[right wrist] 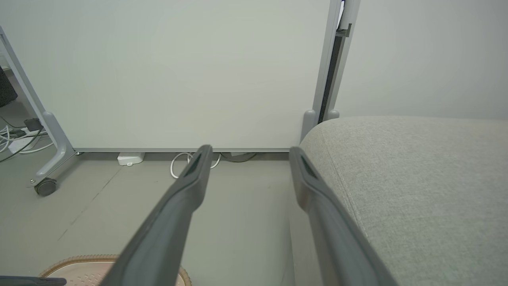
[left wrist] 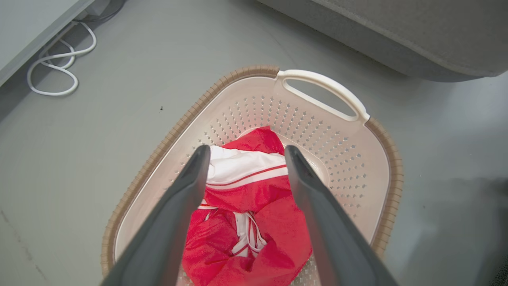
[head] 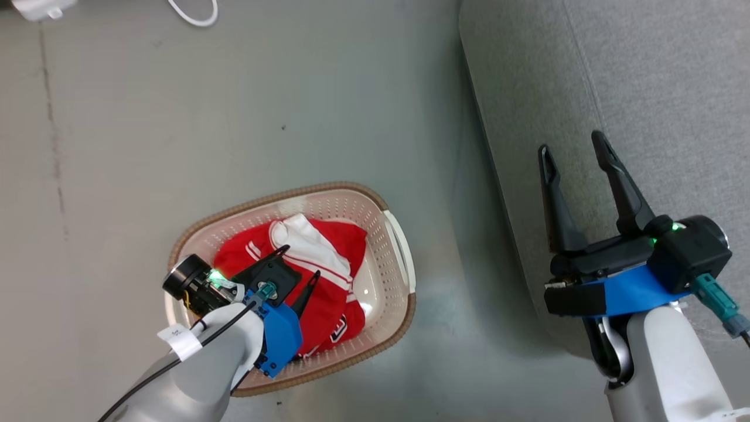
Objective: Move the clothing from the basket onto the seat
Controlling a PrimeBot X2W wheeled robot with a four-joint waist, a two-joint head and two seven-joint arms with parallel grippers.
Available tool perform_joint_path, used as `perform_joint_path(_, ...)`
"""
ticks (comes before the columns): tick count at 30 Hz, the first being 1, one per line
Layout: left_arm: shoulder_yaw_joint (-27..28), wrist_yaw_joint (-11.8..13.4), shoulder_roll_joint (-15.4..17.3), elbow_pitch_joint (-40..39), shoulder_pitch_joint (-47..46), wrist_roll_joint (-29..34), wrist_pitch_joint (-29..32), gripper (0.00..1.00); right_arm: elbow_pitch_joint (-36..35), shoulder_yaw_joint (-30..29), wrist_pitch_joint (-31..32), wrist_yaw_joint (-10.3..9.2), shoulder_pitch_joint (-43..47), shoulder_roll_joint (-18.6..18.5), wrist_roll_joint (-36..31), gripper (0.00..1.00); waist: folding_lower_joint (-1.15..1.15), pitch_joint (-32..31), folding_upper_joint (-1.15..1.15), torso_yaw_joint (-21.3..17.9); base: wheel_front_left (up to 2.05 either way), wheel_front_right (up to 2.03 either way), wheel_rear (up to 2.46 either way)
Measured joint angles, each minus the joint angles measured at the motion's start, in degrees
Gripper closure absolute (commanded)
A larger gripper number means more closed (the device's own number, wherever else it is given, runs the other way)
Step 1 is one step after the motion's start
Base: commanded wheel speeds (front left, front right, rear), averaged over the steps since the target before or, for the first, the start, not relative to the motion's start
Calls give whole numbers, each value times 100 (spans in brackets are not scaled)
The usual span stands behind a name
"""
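My left gripper (head: 302, 262), spread wide and empty, hangs over the crumpled red-and-white fabric clothing (head: 334, 246) in the cream perforated plastic, brown-rimmed basket (head: 328, 190), lined up, I judge, for a grab. My right gripper (head: 571, 143), equally open, hovers over the light grey upholstered seat (head: 644, 88). My pale forearm (head: 199, 363) hides the basket's near corner. Whether my left gripper touches the cloth I cannot tell.

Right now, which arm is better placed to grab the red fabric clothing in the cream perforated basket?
Left. The left gripper, open, hangs over the clothing in the basket; right gripper sits by the grey fabric seat.
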Motion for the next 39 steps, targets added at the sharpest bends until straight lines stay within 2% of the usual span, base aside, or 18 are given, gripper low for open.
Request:
perform_joint_path(11,-1376,0,123,475,-592,-719,522,0,-392,100,-1,0,-411,0,40,0,0,812,0,-206,0,0,0)
perform_joint_path(15,-1673,0,203,463,-706,-888,865,0,-475,122,0,0,-478,0,53,0,0,1049,0,-287,0,0,0)
perform_joint_path(24,-1802,0,393,365,-767,-1205,1699,0,-532,91,0,0,-556,0,135,0,-1,1443,0,-487,0,0,0)
perform_joint_path(29,-1806,0,456,421,-793,-1109,2129,0,-604,68,0,0,-631,0,172,0,0,1655,0,-575,0,0,0)
perform_joint_path(39,-1807,0,467,481,-983,-1333,2617,0,-775,65,0,0,-695,0,255,0,-1,2072,0,-655,0,0,0)
